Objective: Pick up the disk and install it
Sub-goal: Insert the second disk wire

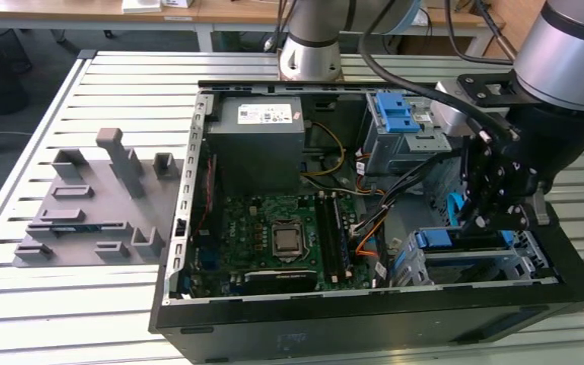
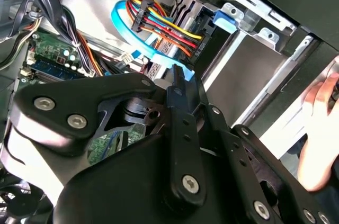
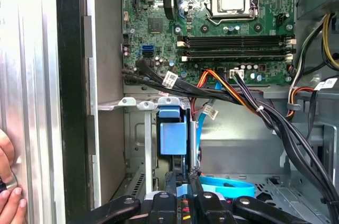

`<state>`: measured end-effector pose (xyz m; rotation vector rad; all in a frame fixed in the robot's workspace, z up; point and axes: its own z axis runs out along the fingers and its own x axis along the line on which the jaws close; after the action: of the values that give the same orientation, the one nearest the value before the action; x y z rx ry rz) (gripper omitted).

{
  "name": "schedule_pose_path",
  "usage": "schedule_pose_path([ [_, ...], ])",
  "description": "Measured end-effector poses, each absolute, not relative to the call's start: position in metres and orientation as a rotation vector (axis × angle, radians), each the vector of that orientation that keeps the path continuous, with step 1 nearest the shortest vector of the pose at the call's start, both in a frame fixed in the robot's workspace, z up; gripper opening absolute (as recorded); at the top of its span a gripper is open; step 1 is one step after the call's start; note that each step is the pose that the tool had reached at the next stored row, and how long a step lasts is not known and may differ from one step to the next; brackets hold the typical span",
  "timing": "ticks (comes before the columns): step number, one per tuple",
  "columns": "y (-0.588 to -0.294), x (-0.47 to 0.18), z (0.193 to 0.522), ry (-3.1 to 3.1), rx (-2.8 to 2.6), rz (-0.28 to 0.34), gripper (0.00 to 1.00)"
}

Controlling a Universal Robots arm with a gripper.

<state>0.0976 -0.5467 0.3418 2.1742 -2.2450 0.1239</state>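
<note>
Gripper (image 3: 181,179) part open, not holding the disk (image 3: 173,136), which stands on edge directly ahead of the fingertips, above the drive cage (image 1: 474,251) at the case's front corner. The disk is rigid, probably fairly heavy and shock-sensitive; its blue frame edges offer the safest hold. A cable bundle (image 3: 254,107) and a blue data cable (image 2: 139,38) crowd one side of the tool. A person's hand (image 2: 320,128) rests near the case wall behind it.

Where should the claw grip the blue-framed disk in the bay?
I'd pinch the blue-framed rectangular disk across its thin exposed edge, coming straight in from the open side of the black case: it stands edge-on in the grey metal bay, walls close alongside.
</note>
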Motion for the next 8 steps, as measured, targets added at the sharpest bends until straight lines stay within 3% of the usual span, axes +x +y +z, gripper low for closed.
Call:
schedule_pose_path([
  [5,-0.5466,0.0976,0.3444,-2.245,2.174,0.123,0.22],
  [7,-0.5466,0.0976,0.3446,-2.245,2.174,0.124,0.11],
  [8,-0.5467,0.0976,0.3447,-2.245,2.174,0.124,0.11],
])
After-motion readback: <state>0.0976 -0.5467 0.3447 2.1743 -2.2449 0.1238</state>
